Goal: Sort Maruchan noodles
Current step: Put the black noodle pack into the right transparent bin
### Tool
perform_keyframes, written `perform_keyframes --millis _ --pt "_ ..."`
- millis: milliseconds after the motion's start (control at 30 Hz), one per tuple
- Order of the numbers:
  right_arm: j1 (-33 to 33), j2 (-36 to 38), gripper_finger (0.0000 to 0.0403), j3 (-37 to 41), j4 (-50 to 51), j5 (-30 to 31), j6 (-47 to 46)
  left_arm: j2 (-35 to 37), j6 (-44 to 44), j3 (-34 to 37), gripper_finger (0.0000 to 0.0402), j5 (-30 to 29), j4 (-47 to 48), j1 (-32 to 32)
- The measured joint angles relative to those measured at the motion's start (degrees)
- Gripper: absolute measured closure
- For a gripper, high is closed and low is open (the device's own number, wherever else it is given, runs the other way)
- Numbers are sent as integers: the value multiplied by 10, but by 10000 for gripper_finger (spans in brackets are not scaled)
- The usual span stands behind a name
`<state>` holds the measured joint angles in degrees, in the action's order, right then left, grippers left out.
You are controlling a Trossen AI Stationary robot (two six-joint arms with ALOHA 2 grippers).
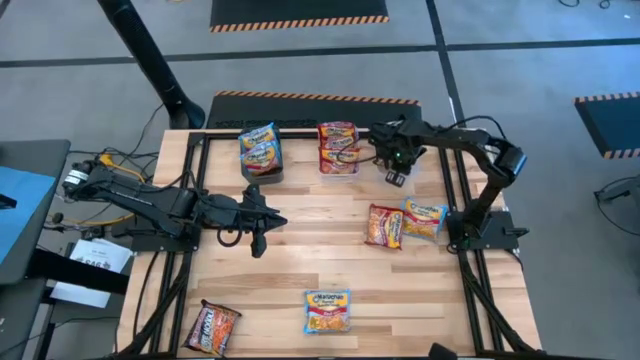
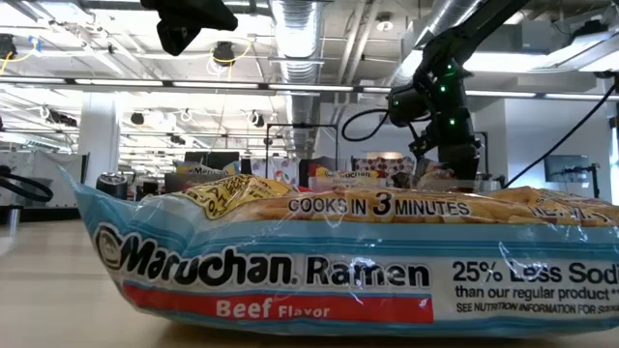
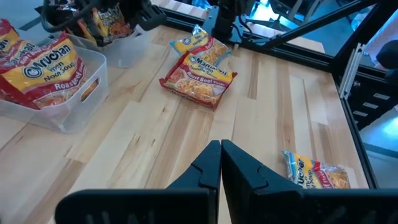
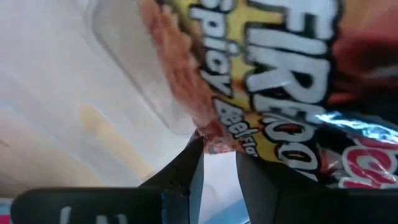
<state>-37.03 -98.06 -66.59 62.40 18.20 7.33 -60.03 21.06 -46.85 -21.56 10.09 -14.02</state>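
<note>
Your right gripper hovers beside the far bins; its wrist view shows a black-and-red plastic Fire packet just past its fingertips, the rest cropped. Your left gripper is clenched empty over bare wooden table. A blue-and-yellow Maruchan packet blocks the low view.

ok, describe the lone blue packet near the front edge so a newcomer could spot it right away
Start at the wooden table and go to the edge farthest from the three bins, between the arms' sides. The light blue ramen packet lies flat there, about midway along. Its only neighbour on that edge, the black packet, sits at the left-arm corner and is dark, not blue and yellow.
</note>
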Motion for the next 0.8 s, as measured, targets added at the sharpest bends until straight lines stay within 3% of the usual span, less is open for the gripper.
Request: perform_keyframes --millis 367,533,667,800 --pt "42 69 285 -16 29 0 -22 0 1 0 401 0 1 0" --pt "52 94 285 -18 -46 -3 -28 0 1 0 401 -1 0 0" --pt "47 80 285 -18 -108 -50 -25 0 3 0 401 0 0 0" --pt "46 60 285 -18 -132 -48 -15 0 6 0 401 3 0 0"
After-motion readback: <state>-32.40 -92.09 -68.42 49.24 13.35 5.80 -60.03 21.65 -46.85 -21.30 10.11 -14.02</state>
